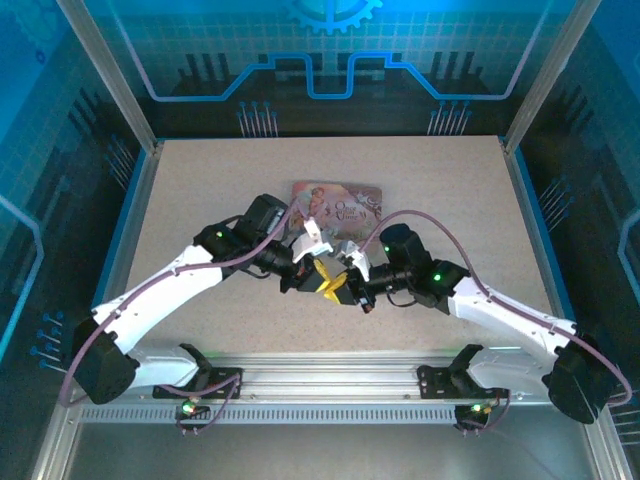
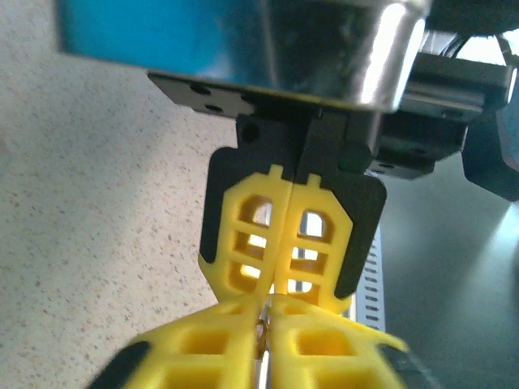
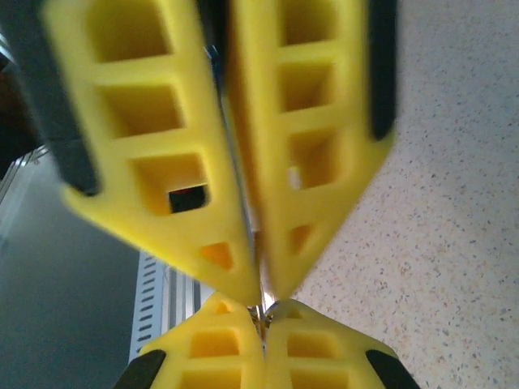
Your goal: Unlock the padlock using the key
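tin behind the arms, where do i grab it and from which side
Probably the tin by its two long edges, coming straight down from above, across its short width. It lies flat, picture side up, so only the thin rim offers purchase. Its far edge is free; the arms cover part of the near one.

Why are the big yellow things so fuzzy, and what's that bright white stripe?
Right wrist view: the yellow plastic pincer fingers sit too near the lens, so they blur, while the speckled beige table looks sharper. Left wrist view: the stripe is glare on a shiny metal cylinder. Top view: blue light tints the walls.
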`<action>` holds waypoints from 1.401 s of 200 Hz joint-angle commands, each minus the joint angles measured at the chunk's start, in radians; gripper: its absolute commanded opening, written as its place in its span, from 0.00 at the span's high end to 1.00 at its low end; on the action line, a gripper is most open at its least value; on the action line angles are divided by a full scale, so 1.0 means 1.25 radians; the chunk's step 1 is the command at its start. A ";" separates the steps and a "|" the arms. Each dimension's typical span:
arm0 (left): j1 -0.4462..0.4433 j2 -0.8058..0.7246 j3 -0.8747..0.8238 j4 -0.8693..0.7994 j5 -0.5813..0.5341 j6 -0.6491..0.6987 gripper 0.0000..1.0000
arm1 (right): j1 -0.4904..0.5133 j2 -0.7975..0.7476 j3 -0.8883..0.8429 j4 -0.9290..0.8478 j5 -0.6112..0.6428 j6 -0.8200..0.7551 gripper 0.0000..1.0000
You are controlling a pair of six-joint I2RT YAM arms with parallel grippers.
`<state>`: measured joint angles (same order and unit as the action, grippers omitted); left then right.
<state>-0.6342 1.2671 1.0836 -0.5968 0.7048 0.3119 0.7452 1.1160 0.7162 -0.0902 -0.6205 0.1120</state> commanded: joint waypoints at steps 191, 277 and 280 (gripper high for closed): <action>0.122 -0.321 -0.554 0.848 0.007 -0.421 0.62 | -0.046 -0.048 -0.108 0.300 0.022 0.196 1.00; 0.122 -0.163 -0.497 0.920 0.143 -0.540 0.54 | -0.045 -0.062 -0.099 0.262 -0.005 0.132 1.00; 0.122 -0.161 -0.497 0.924 0.147 -0.542 0.54 | -0.045 -0.062 -0.099 0.261 -0.005 0.131 1.00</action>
<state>-0.4862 1.0492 0.4313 0.4633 0.7956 -0.3149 0.6991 1.0565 0.5644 0.2546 -0.6086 0.3119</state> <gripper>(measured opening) 0.461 0.043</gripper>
